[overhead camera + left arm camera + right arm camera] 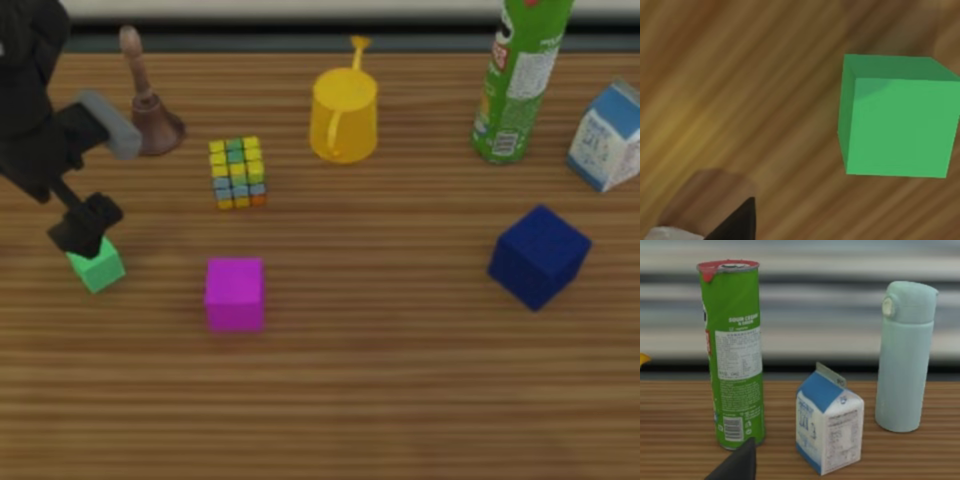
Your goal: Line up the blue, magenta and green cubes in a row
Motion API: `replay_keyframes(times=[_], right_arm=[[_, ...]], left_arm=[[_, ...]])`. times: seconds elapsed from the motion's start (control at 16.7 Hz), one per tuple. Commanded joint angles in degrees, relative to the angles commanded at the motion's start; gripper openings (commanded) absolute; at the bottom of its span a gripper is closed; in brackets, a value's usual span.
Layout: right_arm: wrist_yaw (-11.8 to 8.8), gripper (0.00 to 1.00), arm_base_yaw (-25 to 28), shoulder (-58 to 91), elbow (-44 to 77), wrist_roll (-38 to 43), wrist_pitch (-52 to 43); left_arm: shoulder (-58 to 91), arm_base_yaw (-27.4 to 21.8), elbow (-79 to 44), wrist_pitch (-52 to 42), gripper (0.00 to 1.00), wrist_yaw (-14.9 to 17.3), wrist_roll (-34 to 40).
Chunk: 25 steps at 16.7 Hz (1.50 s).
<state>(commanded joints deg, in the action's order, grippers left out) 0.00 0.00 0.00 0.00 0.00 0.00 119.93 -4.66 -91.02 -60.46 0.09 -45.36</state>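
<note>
The small green cube (97, 268) sits on the table at the far left, and it shows at the right of the left wrist view (895, 125). My left gripper (85, 236) hangs open just above and behind it, not touching; one dark fingertip (742, 220) shows beside bare wood. The magenta cube (234, 293) lies to the right of the green one, a cube's width or two away. Far to the right rests the large blue cube (539, 256), turned at an angle. My right gripper is outside the top view; one of its fingertips (742, 460) shows, with nothing held.
Along the back stand a brown bell (150, 112), a multicoloured puzzle cube (238, 172), a yellow cup (345, 113), a tall green can (520, 80) and a milk carton (607, 135). A pale bottle (904, 357) stands beside the carton.
</note>
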Motion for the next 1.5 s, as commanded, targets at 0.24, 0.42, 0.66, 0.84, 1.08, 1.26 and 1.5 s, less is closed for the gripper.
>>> replay_keyframes(times=[0.24, 0.42, 0.66, 0.84, 1.08, 1.26, 1.5], right_arm=[[0.0, 1.0, 0.0, 0.0, 0.0, 0.0, 0.0], [0.0, 1.0, 0.0, 0.0, 0.0, 0.0, 0.0], [0.0, 1.0, 0.0, 0.0, 0.0, 0.0, 0.0], [0.0, 1.0, 0.0, 0.0, 0.0, 0.0, 0.0], [0.0, 1.0, 0.0, 0.0, 0.0, 0.0, 0.0], [0.0, 1.0, 0.0, 0.0, 0.0, 0.0, 0.0], [0.0, 1.0, 0.0, 0.0, 0.0, 0.0, 0.0]], left_arm=[[1.1, 0.0, -1.1, -0.6, 1.0, 0.0, -0.5], [1.1, 0.2, -0.8, -0.3, 1.0, 0.0, -0.5], [4.2, 0.1, 2.7, 6.3, 1.0, 0.1, -0.6], [7.5, 0.0, 6.3, 13.8, 1.0, 0.1, -0.6], [9.2, 0.0, 7.9, 16.5, 1.0, 0.1, -0.7], [9.2, 0.0, 7.9, 16.5, 0.92, 0.1, -0.7], [9.2, 0.0, 7.9, 16.5, 0.62, 0.1, -0.7]])
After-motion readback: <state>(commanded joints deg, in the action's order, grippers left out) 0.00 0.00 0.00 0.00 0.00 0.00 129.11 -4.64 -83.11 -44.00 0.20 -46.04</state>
